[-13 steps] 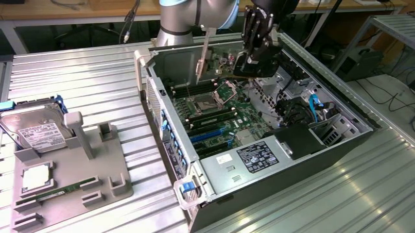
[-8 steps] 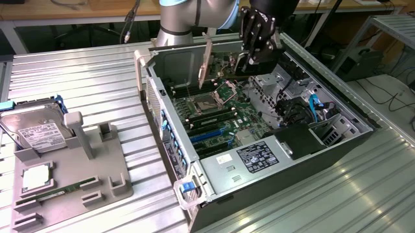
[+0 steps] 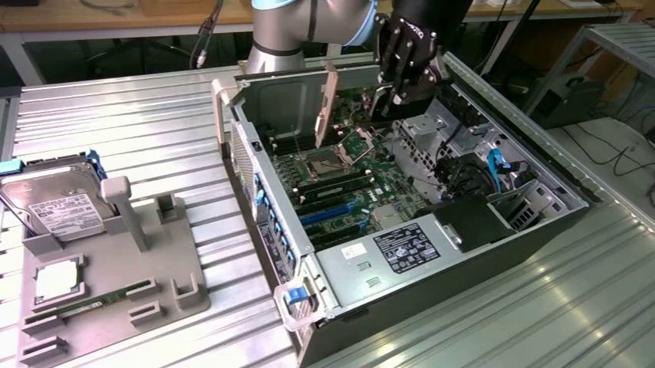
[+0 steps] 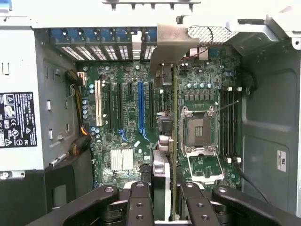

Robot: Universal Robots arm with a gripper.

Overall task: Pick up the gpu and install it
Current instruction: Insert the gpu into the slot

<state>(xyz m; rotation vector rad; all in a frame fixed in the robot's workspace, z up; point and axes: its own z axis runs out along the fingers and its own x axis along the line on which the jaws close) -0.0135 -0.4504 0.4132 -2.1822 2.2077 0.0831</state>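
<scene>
The gpu hangs edge-down above the motherboard inside the open computer case, its silver bracket toward the case's rear wall. My gripper is shut on the card's far end. In the wrist view the gpu shows edge-on as a thin line running from between my fingers up to its bracket by the rear slot openings. It is lined up between the blue expansion slot and the CPU socket. My gripper clamps it from both sides. I cannot tell whether the card touches a slot.
A grey parts fixture at the exterior view's left holds a silver hard drive, a CPU and a green RAM stick. Inside the case are a power supply, drive bays and cables. Ribbed metal table all around.
</scene>
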